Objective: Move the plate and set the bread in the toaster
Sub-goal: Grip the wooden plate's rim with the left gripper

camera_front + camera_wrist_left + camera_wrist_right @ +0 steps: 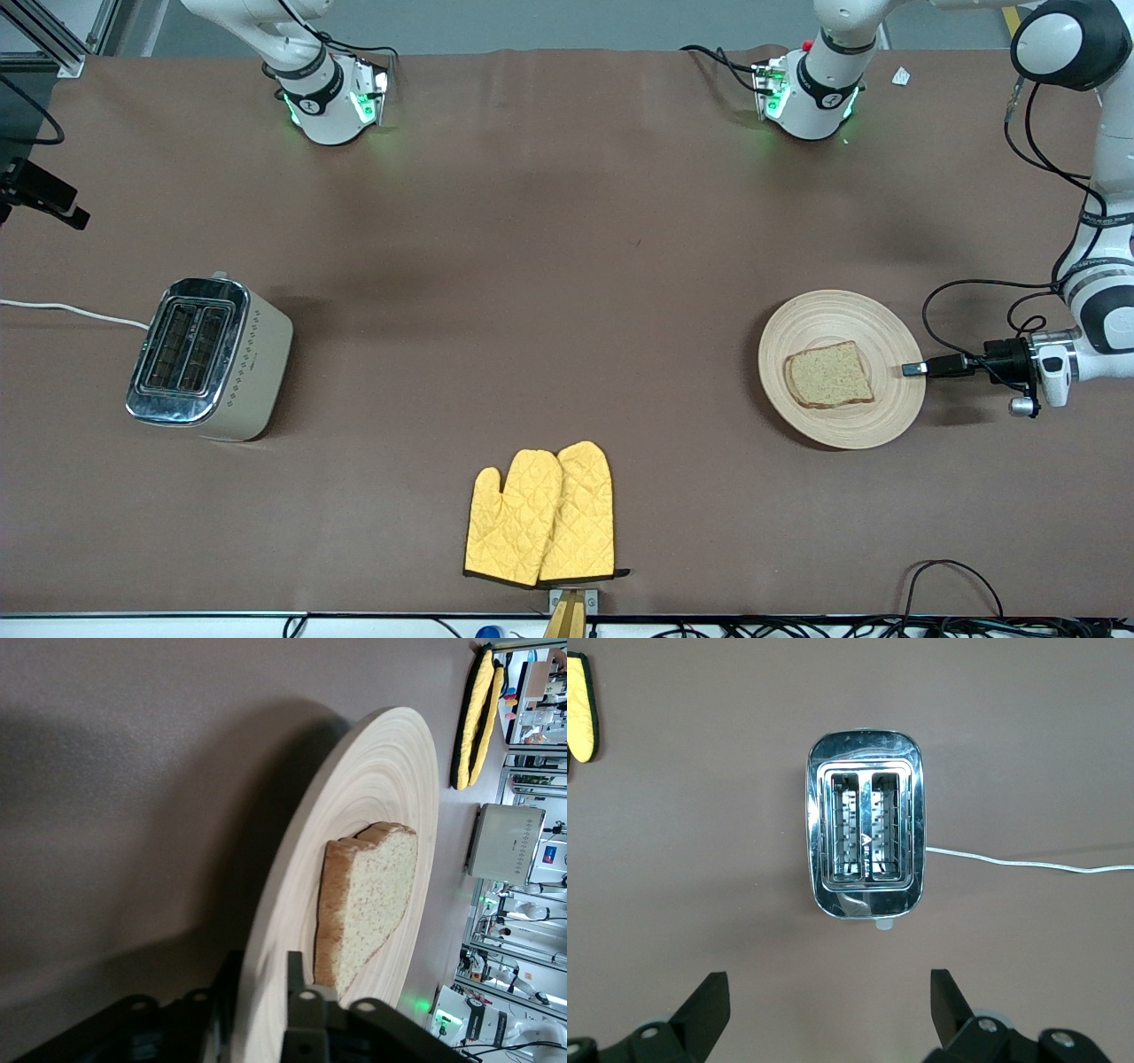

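Note:
The wooden plate (842, 323) lies toward the left arm's end of the table with the bread slice (830, 375) flat on it. My left gripper (912, 368) is at the plate's rim. In the left wrist view its jaws (261, 979) straddle the rim of the plate (390, 780), one finger under and one on top, closing on it beside the bread (368, 895). The cream toaster (208, 359) stands toward the right arm's end, slots empty. My right gripper (830, 992) is open and empty, high over the table beside the toaster (866, 837).
Two yellow oven mitts (542, 514) lie near the table's front edge, midway between toaster and plate. The toaster's white cord (62, 310) runs off the table's end. Brown cloth covers the table between toaster and plate.

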{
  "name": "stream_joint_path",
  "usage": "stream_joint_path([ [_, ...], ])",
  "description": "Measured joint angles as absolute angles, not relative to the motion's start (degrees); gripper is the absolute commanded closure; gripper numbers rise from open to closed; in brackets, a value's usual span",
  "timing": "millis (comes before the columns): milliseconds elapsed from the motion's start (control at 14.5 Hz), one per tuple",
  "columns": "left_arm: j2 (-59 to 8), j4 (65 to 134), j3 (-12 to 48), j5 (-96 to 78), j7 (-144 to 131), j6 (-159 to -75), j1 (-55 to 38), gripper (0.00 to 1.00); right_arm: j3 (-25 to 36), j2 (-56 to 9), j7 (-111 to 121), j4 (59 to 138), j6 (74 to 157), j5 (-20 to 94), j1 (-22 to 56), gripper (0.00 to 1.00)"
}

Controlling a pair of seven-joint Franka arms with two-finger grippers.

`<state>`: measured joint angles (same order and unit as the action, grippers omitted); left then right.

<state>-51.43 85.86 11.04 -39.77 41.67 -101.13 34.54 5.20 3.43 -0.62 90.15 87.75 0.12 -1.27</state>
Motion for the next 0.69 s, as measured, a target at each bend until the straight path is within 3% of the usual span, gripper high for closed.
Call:
stream_joint_path([
  [138, -51.5, 85.8, 11.0, -39.8, 41.8, -101.1, 34.5, 0.99, 5.2, 3.4, -0.6, 90.6, 87.9, 0.1, -1.3, 0.0],
  [344, -51.4, 85.1, 11.5, -40.3, 42.8, -100.1, 34.1, 1.0, 5.2, 3.4, -0.6, 91.2, 88.4, 0.1, -1.3, 0.0],
  [688, -51.4, 83.9, 17.3, -40.1, 42.5, -101.8, 29.6, 1.0, 5.2, 3.4, -0.6, 91.4, 88.5, 0.1, -1.3, 0.0],
])
